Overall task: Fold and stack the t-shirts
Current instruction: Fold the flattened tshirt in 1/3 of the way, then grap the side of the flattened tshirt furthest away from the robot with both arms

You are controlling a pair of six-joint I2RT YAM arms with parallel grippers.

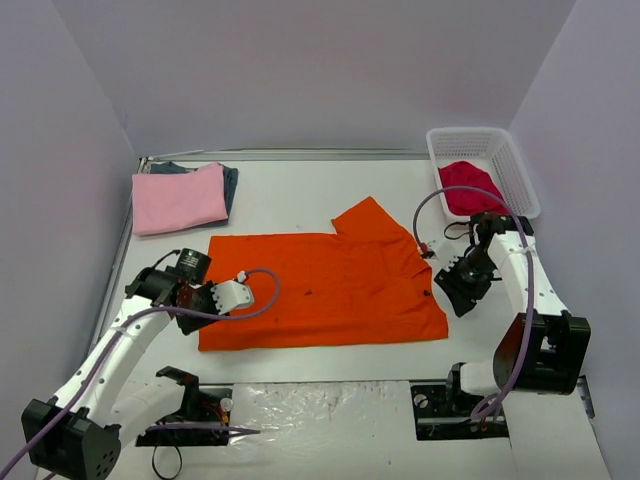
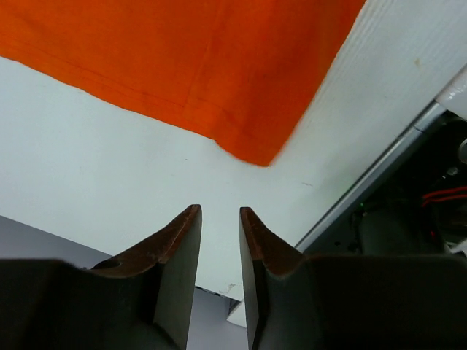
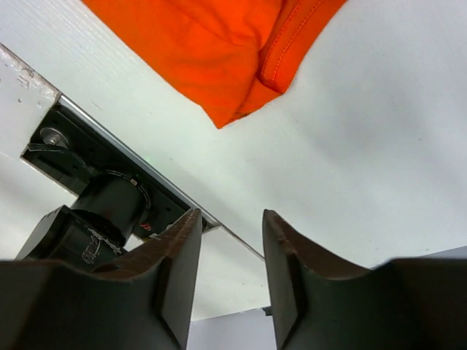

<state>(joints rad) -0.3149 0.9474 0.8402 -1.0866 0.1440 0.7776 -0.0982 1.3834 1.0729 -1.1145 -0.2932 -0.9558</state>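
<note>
Orange t-shirt (image 1: 320,290) lay flat mid-table, long axis running left to right. Left gripper (image 2: 219,211) hovered at the shirt's left end, a corner just ahead of its fingertips; jaws slightly apart, nothing between them. Right gripper (image 3: 232,213) hovered at the right end, jaws likewise apart and empty. Each arm was nearest its own end, so the next fold likely takes both.
</note>
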